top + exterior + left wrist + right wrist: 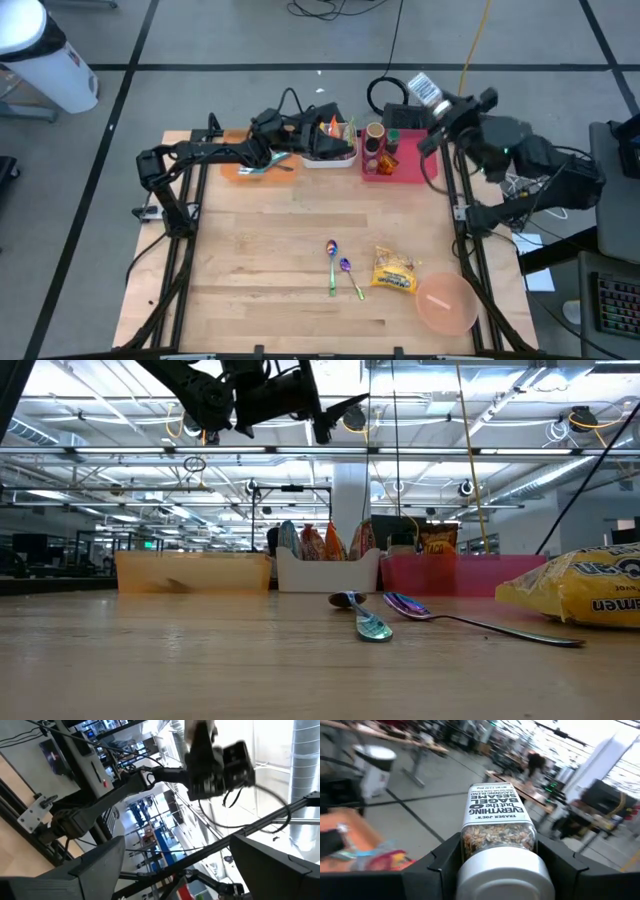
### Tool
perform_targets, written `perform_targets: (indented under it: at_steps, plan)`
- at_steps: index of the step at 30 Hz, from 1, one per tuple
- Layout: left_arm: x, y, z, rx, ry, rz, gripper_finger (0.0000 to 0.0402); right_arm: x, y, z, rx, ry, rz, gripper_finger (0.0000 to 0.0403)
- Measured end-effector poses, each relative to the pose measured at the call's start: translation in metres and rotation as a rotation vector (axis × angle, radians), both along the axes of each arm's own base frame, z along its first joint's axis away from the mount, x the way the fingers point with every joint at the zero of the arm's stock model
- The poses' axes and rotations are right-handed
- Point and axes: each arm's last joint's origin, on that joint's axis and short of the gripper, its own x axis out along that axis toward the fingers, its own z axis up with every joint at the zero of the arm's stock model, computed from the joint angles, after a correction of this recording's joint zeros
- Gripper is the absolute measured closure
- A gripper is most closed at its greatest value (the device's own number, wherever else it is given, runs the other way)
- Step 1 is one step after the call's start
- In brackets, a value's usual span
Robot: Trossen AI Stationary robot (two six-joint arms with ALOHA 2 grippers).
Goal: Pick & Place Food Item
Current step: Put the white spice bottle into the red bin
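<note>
Yellow packet (590,588) and spoons (372,622) near front edge.

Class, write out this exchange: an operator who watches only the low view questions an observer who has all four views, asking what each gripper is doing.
Operator: One arm hangs overhead. Which is it, and is it carrying anything?
Observer: That is the left gripper. Its wrist view shows the fingers wide apart with nothing between them.
Operator: I cannot find the other arm at all.
Observer: The right gripper is shut on a seasoning jar, held up near the red bin at the table's back right.
</note>
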Motion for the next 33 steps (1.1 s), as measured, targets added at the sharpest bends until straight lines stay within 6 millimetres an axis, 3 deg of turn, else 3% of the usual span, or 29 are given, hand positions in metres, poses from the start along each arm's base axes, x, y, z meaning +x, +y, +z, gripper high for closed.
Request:
perform_targets:
  at_steps: [11,22,33]
  plan:
    - [0.003,-0.007,0.0,0.0,0.0,-0.02,0.0034,0.004,-0.052,0.005,0.192,0.141,-0.052,0.0211]
    - [0.006,-0.017,0.0,0.002,-0.001,-0.045,0.0034,0.018,-0.112,-0.027,0.522,0.334,-0.005,0.0211]
    - [0.007,-0.021,0.0,0.002,-0.002,-0.052,0.0034,0.005,-0.153,-0.059,0.793,0.483,-0.032,0.0211]
